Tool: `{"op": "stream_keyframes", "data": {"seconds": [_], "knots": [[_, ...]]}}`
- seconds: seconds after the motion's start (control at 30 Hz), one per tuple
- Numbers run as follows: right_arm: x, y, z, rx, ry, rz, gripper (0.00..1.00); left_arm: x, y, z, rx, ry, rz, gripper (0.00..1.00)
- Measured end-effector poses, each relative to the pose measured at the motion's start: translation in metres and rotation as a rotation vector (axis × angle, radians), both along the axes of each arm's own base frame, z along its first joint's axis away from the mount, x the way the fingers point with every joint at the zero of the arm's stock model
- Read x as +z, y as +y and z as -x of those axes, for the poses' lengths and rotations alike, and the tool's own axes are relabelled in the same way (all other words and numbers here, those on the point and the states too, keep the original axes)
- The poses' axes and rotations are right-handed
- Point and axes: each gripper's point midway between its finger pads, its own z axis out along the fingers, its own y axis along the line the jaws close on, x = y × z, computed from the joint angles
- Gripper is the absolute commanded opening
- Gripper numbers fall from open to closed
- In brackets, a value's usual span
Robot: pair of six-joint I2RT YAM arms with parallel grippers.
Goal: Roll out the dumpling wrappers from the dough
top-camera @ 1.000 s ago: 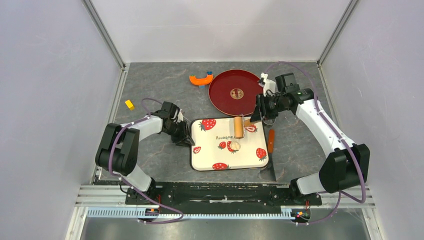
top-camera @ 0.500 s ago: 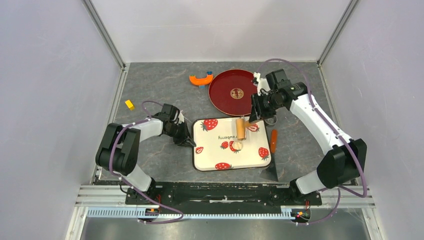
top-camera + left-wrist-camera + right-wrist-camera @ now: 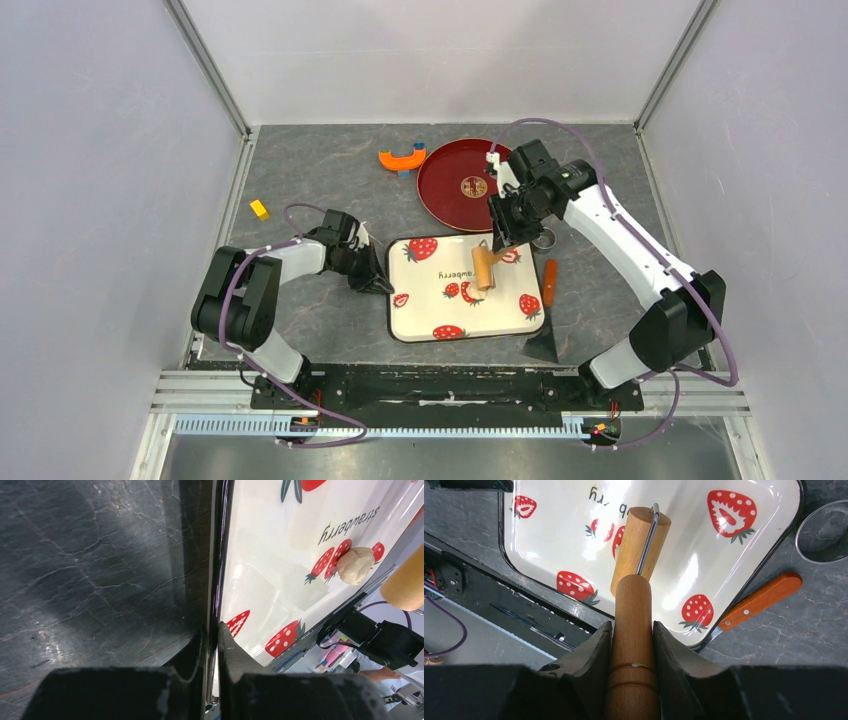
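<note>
The left fingers (image 3: 236, 662) are clenched on the left rim of the strawberry-print tray (image 3: 260, 545), one finger outside on the dark tabletop (image 3: 90, 570) and one inside. The dough (image 3: 355, 565), a small pale lump, lies on a printed strawberry pair in the upper right of the left wrist view, well across the tray from those fingers and near the drum of the wooden roller (image 3: 641, 545). The right fingers (image 3: 589, 655) are grasping the roller's handle, with the drum angled down over the tray's middle. From the right wrist I cannot make out the dough.
</note>
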Motion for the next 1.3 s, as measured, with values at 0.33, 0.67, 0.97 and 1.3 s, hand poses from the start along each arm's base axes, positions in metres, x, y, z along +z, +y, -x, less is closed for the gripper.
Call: {"op": "stream_keyframes", "data": {"seconds": [0.33,0.67,0.97,1.3], "knots": [[-0.010,0.007,0.010,0.023,0.023,0.068,0.00,-0.001,-0.003,0.001,0.001,0.000,0.023,0.02],[-0.019,0.011,0.011,0.036,0.031,0.106,0.00,-0.001,-0.005,0.001,-0.002,0.001,0.038,0.02],[-0.020,0.015,0.015,0.051,0.030,0.115,0.00,-0.001,-0.005,0.001,-0.002,0.002,0.041,0.02],[-0.027,0.016,0.019,0.059,0.032,0.140,0.00,-0.001,-0.007,0.001,-0.003,0.007,0.052,0.02]]}}
